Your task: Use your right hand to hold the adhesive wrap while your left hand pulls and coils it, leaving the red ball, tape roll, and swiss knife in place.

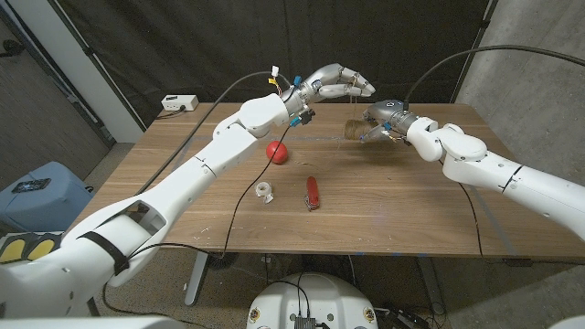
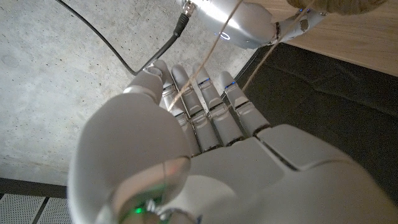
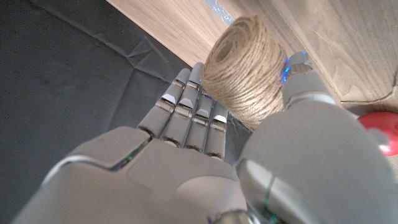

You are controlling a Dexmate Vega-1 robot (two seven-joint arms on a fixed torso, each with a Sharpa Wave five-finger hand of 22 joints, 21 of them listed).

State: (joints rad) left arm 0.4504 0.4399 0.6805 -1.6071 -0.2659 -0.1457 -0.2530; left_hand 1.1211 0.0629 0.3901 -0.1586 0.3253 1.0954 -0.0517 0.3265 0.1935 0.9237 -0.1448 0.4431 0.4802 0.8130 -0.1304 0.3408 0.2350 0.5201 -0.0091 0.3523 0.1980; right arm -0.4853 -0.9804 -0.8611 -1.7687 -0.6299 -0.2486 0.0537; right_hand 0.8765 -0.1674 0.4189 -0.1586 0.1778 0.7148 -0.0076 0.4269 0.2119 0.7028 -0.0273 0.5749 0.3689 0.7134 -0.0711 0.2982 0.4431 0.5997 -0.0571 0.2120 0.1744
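What my right hand (image 1: 386,124) grips is a spool of brown twine (image 1: 355,131), not an adhesive wrap, held just above the table's far side. In the right wrist view the twine spool (image 3: 249,68) sits between my fingers (image 3: 186,115) and thumb. My left hand (image 1: 335,85) is raised higher, up and to the left of the spool. Thin twine strands (image 2: 208,65) run from the spool across my left fingers (image 2: 211,112) and in under the thumb, where they seem pinched. The red ball (image 1: 277,151), clear tape roll (image 1: 265,192) and red swiss knife (image 1: 313,194) lie on the table.
The wooden table (image 1: 411,210) has bare room on its right half and near edge. A white power box (image 1: 179,103) sits at the far left corner. Black cables (image 1: 242,196) hang from my left arm over the table. A dark curtain stands behind.
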